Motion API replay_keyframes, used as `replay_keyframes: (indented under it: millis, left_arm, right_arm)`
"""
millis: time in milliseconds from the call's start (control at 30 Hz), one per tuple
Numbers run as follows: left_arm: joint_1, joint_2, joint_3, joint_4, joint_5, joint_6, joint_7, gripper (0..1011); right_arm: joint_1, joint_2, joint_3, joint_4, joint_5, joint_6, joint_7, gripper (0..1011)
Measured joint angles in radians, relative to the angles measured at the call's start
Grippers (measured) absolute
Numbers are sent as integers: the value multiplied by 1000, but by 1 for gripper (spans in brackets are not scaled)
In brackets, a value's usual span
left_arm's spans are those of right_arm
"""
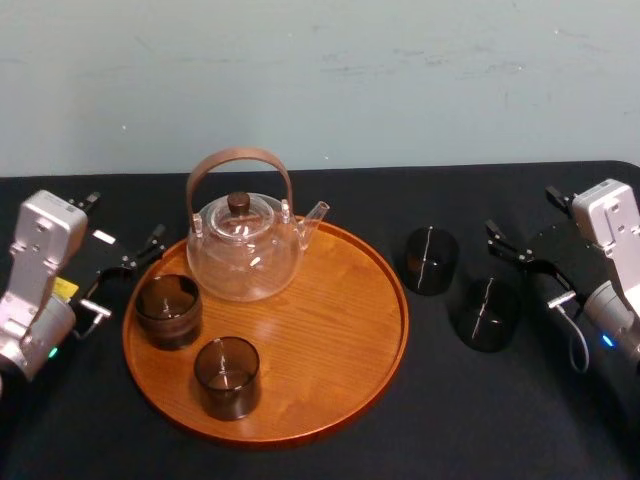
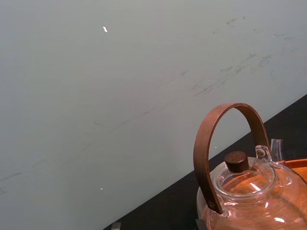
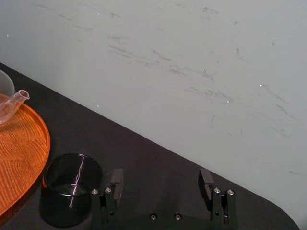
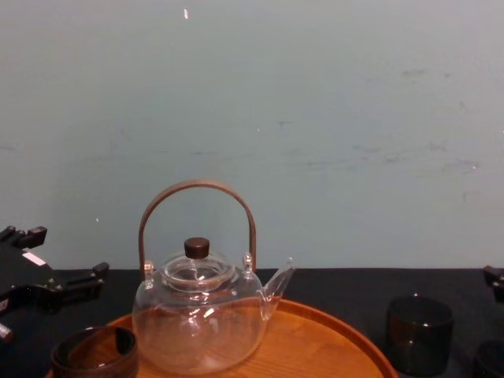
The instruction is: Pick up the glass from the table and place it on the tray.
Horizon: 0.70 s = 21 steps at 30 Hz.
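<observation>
Glass point(image 1: 430, 260) on table point(image 1: 500, 420), tray point(image 1: 330, 330) holds teapot point(image 1: 245, 250); L end effector point(image 1: 128, 270), R end effector point(image 3: 160, 177) open.

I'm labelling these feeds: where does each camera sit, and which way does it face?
Head: up high, looking down on tray and teapot; left gripper and right gripper open at the sides.
Chest: lower, facing across at the teapot side-on; left gripper lower left.
Left wrist: left arm, facing teapot and wall.
Right wrist: right arm, past its fingers toward a glass beside the tray.
Shared: the teapot, in all four.
</observation>
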Motion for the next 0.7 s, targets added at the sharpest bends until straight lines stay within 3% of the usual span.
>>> replay_keyframes:
  millis: [700]
  left_arm:
    - [0,0,0,0,0,0,0,1001]
  right_arm:
    - [0,0,0,0,0,0,0,1002]
